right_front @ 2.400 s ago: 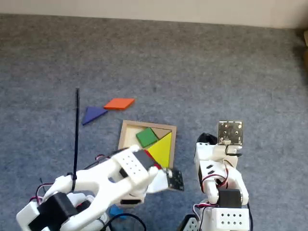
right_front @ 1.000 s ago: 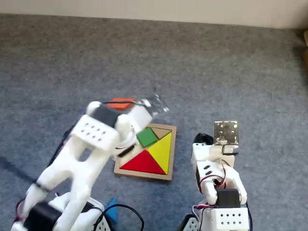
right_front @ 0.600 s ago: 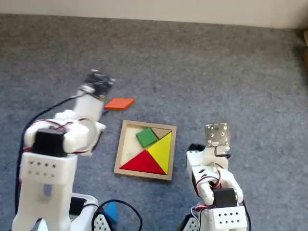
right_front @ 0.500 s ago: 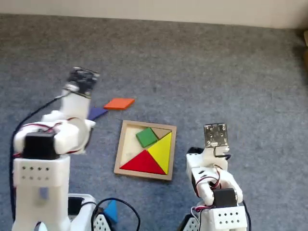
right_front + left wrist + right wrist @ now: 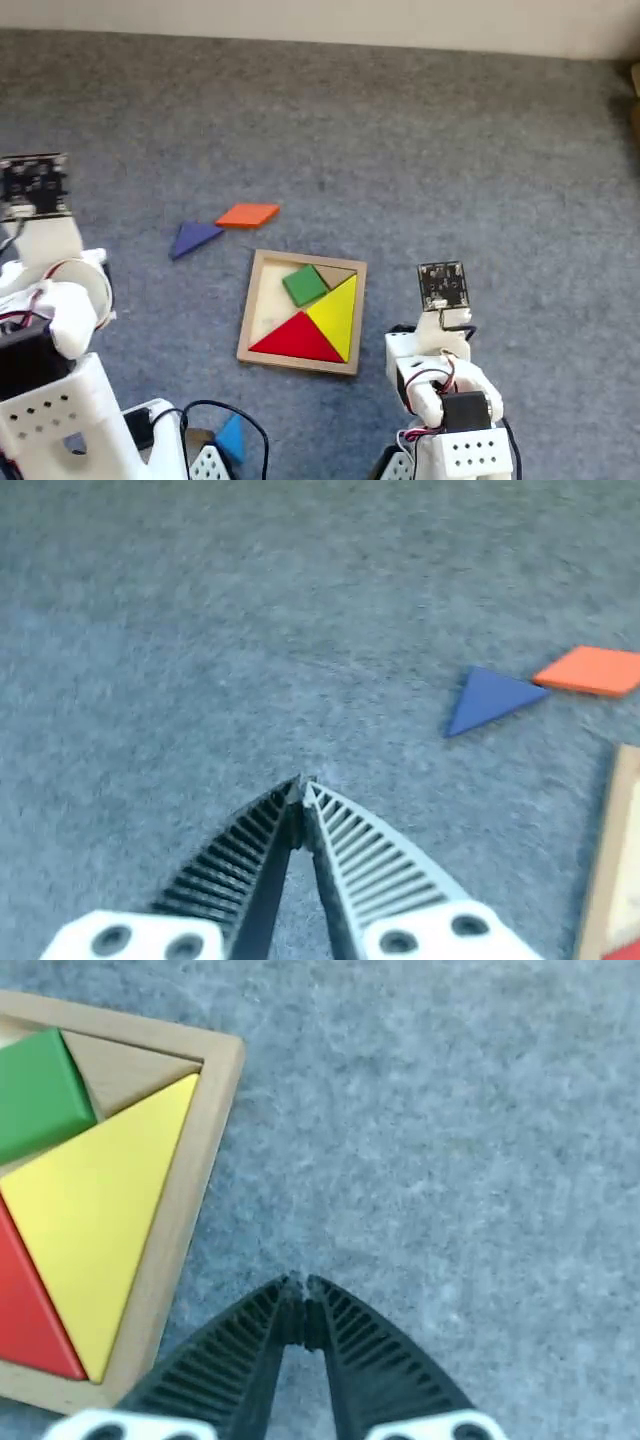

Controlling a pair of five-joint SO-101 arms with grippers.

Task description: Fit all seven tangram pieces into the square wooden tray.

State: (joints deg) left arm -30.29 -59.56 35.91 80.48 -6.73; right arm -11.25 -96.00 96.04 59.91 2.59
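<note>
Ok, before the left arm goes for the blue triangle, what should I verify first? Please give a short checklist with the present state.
1. Left end effector carries nothing: ok, it is shut and empty above the carpet.
2. Left end effector open for a grasp: not ok.
3. Blue triangle lies flat and uncovered: ok.
4. Blue triangle apart from the orange parallelogram: cannot tell, their corners are very close.
5. Wooden tray has free room: ok, its left part is bare.
6. Right end effector out of the path: ok, it is shut, over the carpet on the tray's far side.
</note>
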